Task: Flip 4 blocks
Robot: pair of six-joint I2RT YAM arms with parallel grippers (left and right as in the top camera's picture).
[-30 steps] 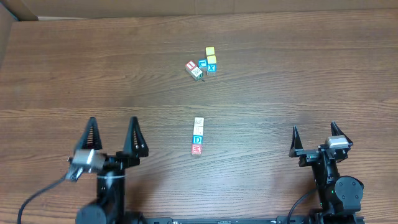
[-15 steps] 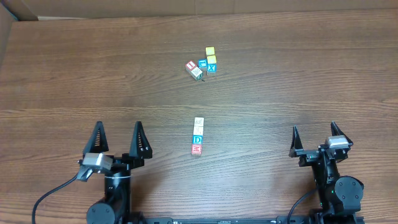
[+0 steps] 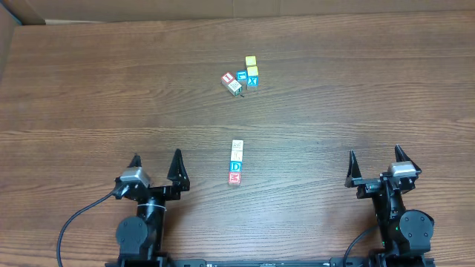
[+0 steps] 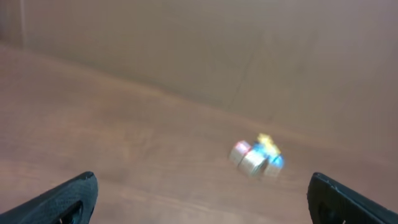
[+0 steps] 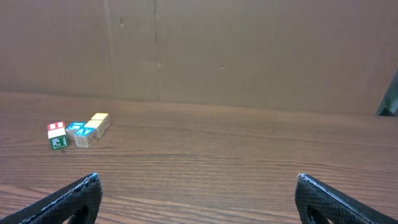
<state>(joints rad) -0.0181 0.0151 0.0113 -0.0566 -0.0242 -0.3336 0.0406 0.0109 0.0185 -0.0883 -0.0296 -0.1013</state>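
Four small wooden blocks lie in a short line at the table's middle: a cream-faced block (image 3: 237,146) farthest, another cream-faced one (image 3: 237,156), the blue "D" block (image 3: 236,166), and the red "M" block (image 3: 234,178) nearest. My left gripper (image 3: 156,156) stands open to their left, well apart from them. Far to the right of the line, my right gripper (image 3: 375,152) is open too. Neither has anything between its fingers. Neither wrist view shows this line of blocks; the left one shows other cubes farther off between its fingertips, the right one only bare wood.
A loose cluster of other cubes (image 3: 241,76) sits farther back, with two yellow ones (image 3: 251,66) and a blue "X" cube (image 3: 252,81). It shows blurred in the left wrist view as the cluster (image 4: 256,155) and sharp in the right wrist view as the cluster (image 5: 78,132). A cardboard wall (image 5: 249,50) stands behind the table.
My left gripper has swung to the right and drawn back toward its base, staying open. The right arm and all blocks have not moved.
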